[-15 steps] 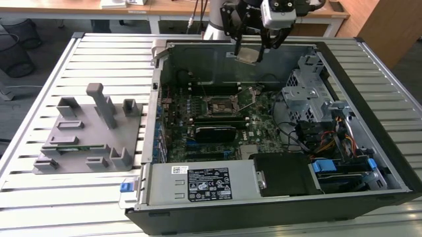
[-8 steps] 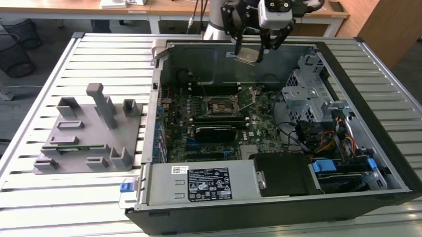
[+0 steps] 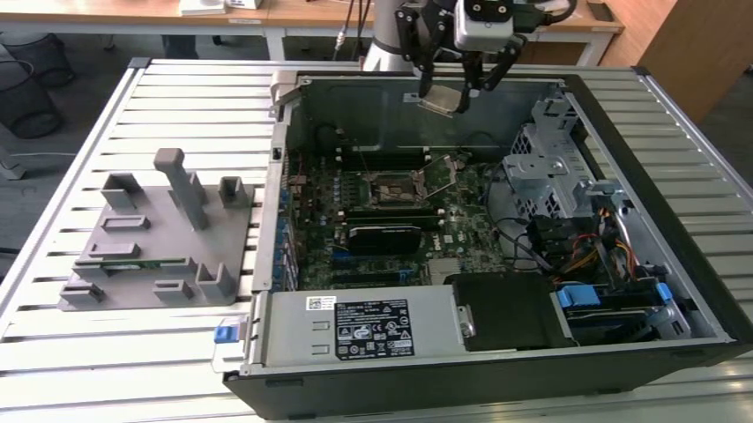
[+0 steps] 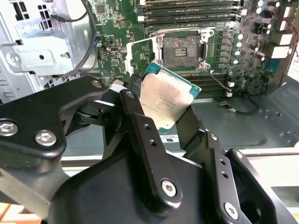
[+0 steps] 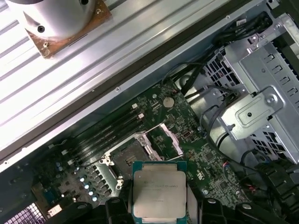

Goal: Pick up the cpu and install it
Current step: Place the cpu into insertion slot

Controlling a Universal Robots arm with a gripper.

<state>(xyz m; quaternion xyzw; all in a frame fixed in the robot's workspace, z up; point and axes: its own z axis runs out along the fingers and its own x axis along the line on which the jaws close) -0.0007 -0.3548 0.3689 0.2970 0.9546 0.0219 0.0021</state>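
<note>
- Looking at the exterior view first, I see the gripper [image 3: 451, 95] over the far end of the open computer case [image 3: 659, 115], closed on the cpu [image 3: 440, 102]. The chip is tilted and held in the air, above the green motherboard [image 3: 353, 203] and clear of it. The socket [image 3: 394, 187] lies lower down, in the middle of the board. The grey fixture [image 3: 153, 238] stands on the slatted table [image 3: 70, 352] at the exterior view's left, close beside the case.
- In the second wrist view, two black fingers [image 4: 140, 121] pinch the cpu [image 4: 166, 100] by opposite edges. Its silver lid faces the camera (a strip of green substrate shows along the far edge). Beyond it I see the socket [image 4: 180, 49] with its metal frame swung open, not touching the chip.
- In the first wrist view, the cpu [image 5: 159, 196] sits square between the fingers [image 5: 117, 210], lid towards me. The socket [image 5: 128, 156] lies just beyond it on the board, and a perforated metal drive cage [image 5: 252, 107] stands beside the motherboard.
</note>
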